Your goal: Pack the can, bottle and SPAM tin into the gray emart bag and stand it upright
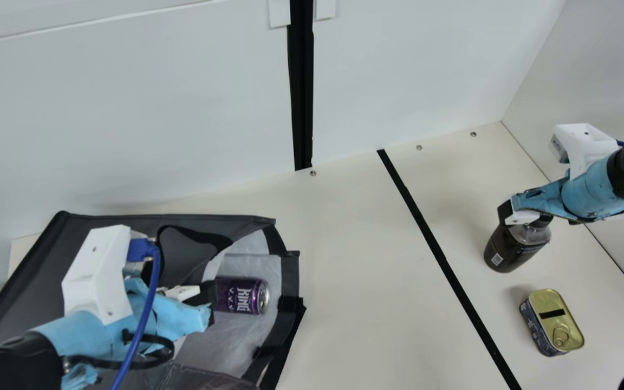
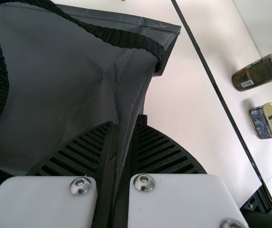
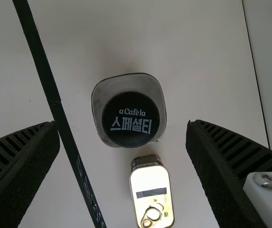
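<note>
Clock: I read 12 as the top of my main view.
Gray emart bag (image 1: 41, 271): 8 o'clock, lying on its side, mouth facing roughly 3, a black strap (image 1: 198, 236) looping over its upper panel.
Can (image 1: 239, 296): 7 o'clock, purple, on its side on the pale lining (image 1: 247, 336) at the bag's mouth, its silver end pointing to 3.
My left gripper (image 1: 208, 303): 7 to 8 o'clock, beside the can; my left wrist view has its ribbed fingers (image 2: 162, 152) pinching a seamed edge of the bag.
Bottle (image 1: 509, 249): 3 o'clock, dark, upright on the table (image 1: 355, 303).
My right gripper (image 1: 524, 215): 3 o'clock, around the bottle's capped top; from its wrist I see the fingers (image 3: 19, 166) spread wide, neither touching it.
SPAM tin (image 1: 552, 317): 4 o'clock, flat on the table, gold lid and ring pull up, near the bottle on its 5 o'clock side.
Black stripe (image 1: 431, 238): running from 1 to 5, between bag and bottle.
</note>
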